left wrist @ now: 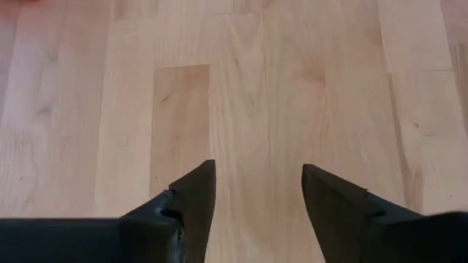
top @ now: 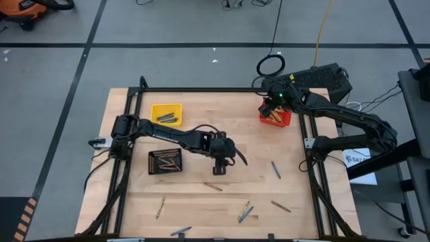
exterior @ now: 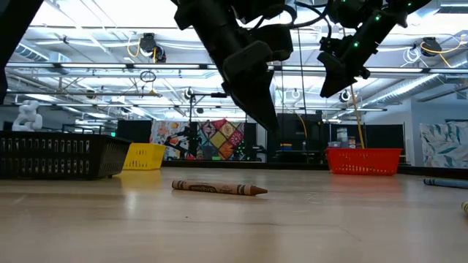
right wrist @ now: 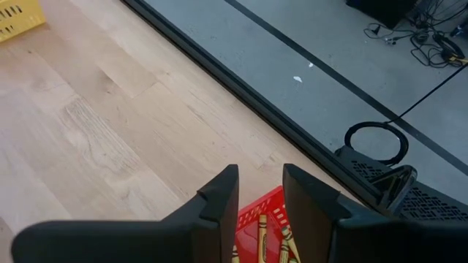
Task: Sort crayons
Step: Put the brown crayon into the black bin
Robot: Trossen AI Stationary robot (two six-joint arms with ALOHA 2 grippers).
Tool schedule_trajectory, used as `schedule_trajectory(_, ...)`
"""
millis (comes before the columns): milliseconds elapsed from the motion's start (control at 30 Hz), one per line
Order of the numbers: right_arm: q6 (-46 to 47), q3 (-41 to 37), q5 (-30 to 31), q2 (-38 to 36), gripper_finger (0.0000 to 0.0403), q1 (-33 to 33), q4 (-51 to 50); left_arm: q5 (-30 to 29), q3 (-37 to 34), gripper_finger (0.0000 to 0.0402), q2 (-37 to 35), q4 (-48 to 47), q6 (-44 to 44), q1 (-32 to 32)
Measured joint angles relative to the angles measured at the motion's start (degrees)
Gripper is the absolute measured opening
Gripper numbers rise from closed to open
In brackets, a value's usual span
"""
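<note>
Several crayons (top: 275, 169) lie loose on the wooden table (top: 201, 202), scattered on the side of the black basket (top: 165, 161) away from the yellow basket (top: 166, 113). One brown crayon (exterior: 219, 188) lies flat on the bare wood, just beside the black basket's far-right side in the high view. More crayons sit inside the black basket, a few dark ones in the yellow basket, and some yellow-tan ones in the red basket (top: 276, 117).

The left gripper (top: 222, 165) hangs above the table just to the right of the black basket, near the brown crayon; its fingers (left wrist: 191, 199) are spread apart with only bare wood between them, pinching nothing. The right gripper (right wrist: 260, 191) hovers over the red basket, well apart from the black basket, its fingers slightly parted and holding nothing.
</note>
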Motion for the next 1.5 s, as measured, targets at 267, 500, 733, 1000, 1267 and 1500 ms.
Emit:
schedule_trajectory(267, 0.00, 0.00, -0.02, 0.00, 0.0096, 0.00, 0.02, 0.19, 0.00, 0.0208, 0.00, 0.65, -0.20, 0.02)
schedule_trajectory(500, 0.00, 0.00, -0.02, 0.00, 0.0096, 0.00, 0.02, 0.55, 0.00, 0.0209, 0.00, 4.61, -0.20, 2.60)
schedule_trajectory(733, 0.00, 0.00, -0.02, 0.00, 0.0096, -0.02, 0.10, 0.63, 0.02, 0.0209, 0.00, 7.94, -0.20, 3.02)
schedule_trajectory(1000, 0.00, 0.00, -0.02, 0.00, 0.0096, -0.02, 0.04, 0.90, 0.02, 0.0209, 0.00, 10.78, -1.65, 2.92)
schedule_trajectory(1267, 0.00, 0.00, -0.02, 0.00, 0.0096, 0.00, 0.06, 2.40, 0.01, 0.0208, 0.00, 12.29, -2.43, 3.29)
schedule_trajectory(1500, 0.00, 0.00, -0.02, 0.00, 0.0096, 0.00, 0.06, 1.60, 0.01, 0.0208, 0.05, 11.62, -4.59, 3.77)
